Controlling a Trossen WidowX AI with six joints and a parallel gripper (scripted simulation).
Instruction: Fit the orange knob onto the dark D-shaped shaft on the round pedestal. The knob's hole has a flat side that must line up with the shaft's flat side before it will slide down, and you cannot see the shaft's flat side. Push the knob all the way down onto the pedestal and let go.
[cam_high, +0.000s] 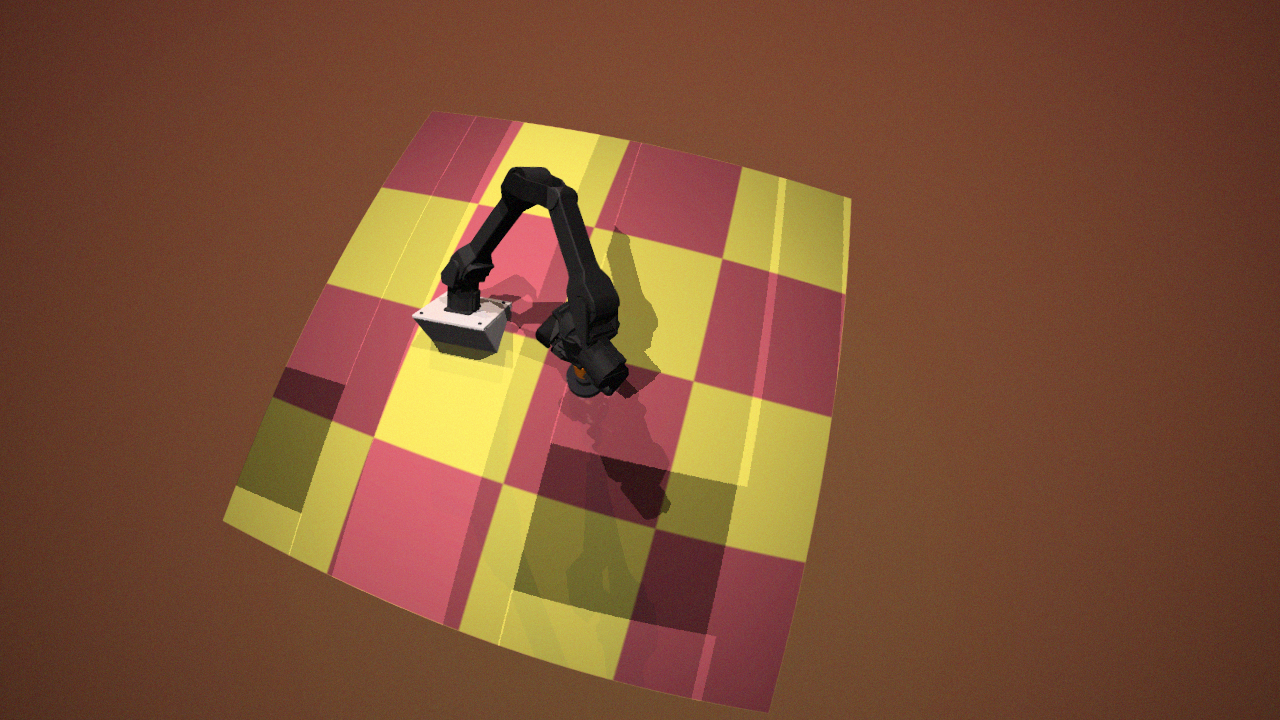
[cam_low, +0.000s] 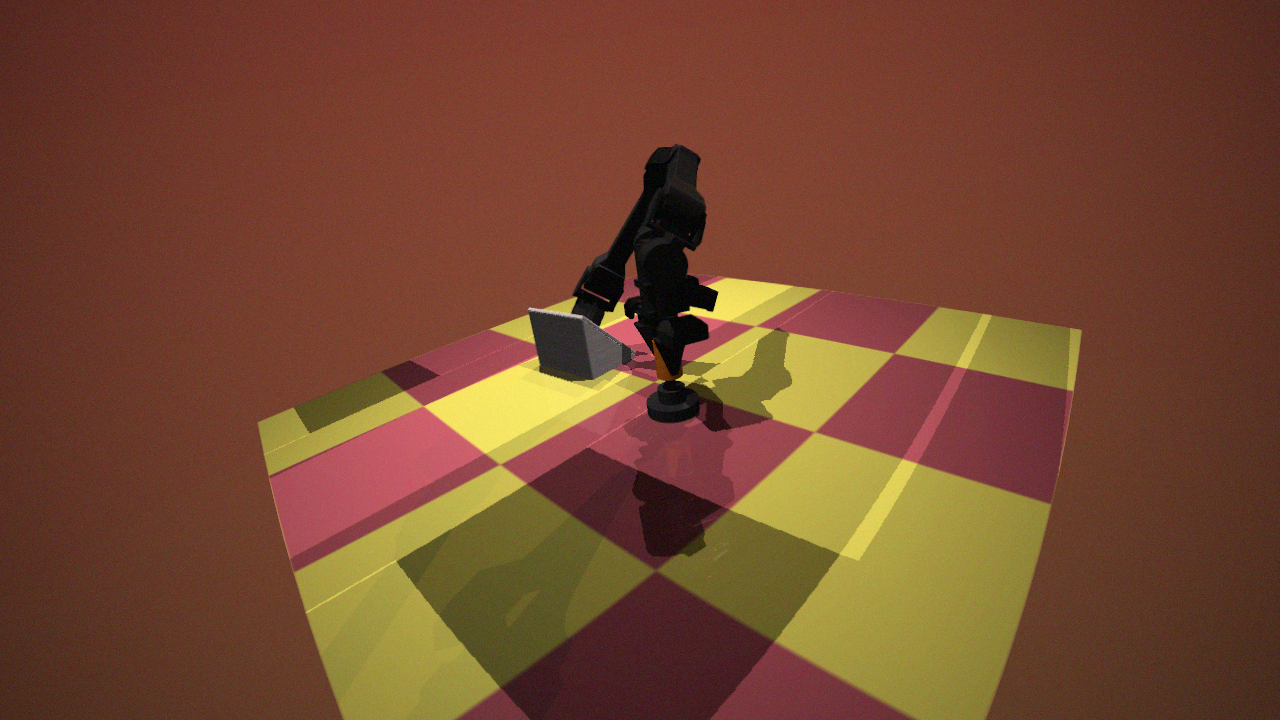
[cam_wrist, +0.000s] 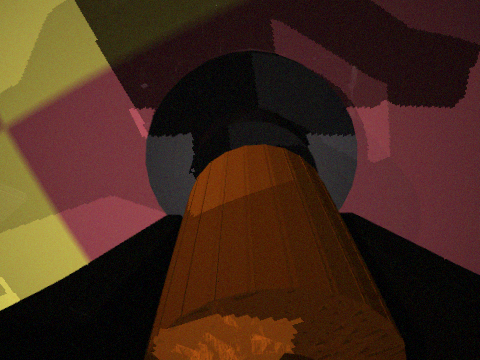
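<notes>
The orange knob (cam_high: 580, 371) (cam_low: 661, 360) (cam_wrist: 255, 240) is between the fingers of my gripper (cam_low: 667, 360) (cam_wrist: 260, 230), which is shut on it. The knob is upright or nearly so, above the round dark pedestal (cam_high: 581, 388) (cam_low: 673, 408) (cam_wrist: 327, 160). In the exterior view the knob's lower end is at the top of the pedestal's raised dark centre (cam_low: 671, 390), and the pedestal's wide disc shows bare below it. I cannot tell whether they touch. In the wrist view the knob covers the near part of the pedestal. The shaft's flat side and the knob's hole are hidden.
The arm's grey wedge-shaped base (cam_high: 463, 333) (cam_low: 563, 344) stands to the left of the pedestal in the top and exterior views. The pedestal stands on a pink and yellow checkered surface (cam_high: 438, 402) (cam_low: 483, 416), crossed by shadows of the arm and other dark patches.
</notes>
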